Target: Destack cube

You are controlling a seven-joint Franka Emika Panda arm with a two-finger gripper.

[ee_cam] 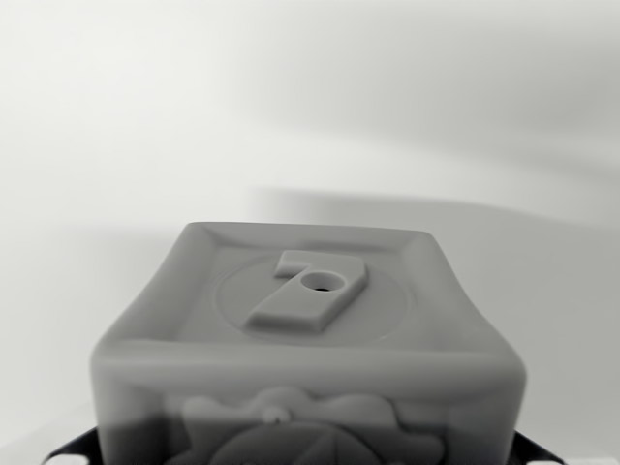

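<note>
"Filling the lower half of the wrist view, is that the cube point(310, 329) the arm is meant to be lifting off the stack?"

"It is looking that way. A pale block with rounded edges is sitting very close under the camera, its top face carrying a raised numeral seven point(308, 291) inside a shallow ring, with a small hole point(321, 283) in the numeral. A moulded relief point(300, 431) is showing on the near side face, too cropped to read."

"Is the hand gripping it?"

"I cannot tell. Only two dark corners point(73, 450) are peeking out at the bottom edge, left and right of the block, and they may be part of the hand; no fingertips are showing, so how wide it is standing, or whether it is holding anything, is staying unknown."

"And what is lying beneath the cube?"

"Nothing below it is showing. Behind it there is only a pale, blurred desk point(145, 145) with a soft shadow point(455, 218) falling to the wrist view's right."

"So how should the step be done well?"

"I am judging that the block wants squeezing squarely across two opposite flat sides, centred, then raising straight up without tilting, so whatever is sitting under it is not dragged along. The rounded edges are suggesting a grip low enough to avoid slipping."
</note>
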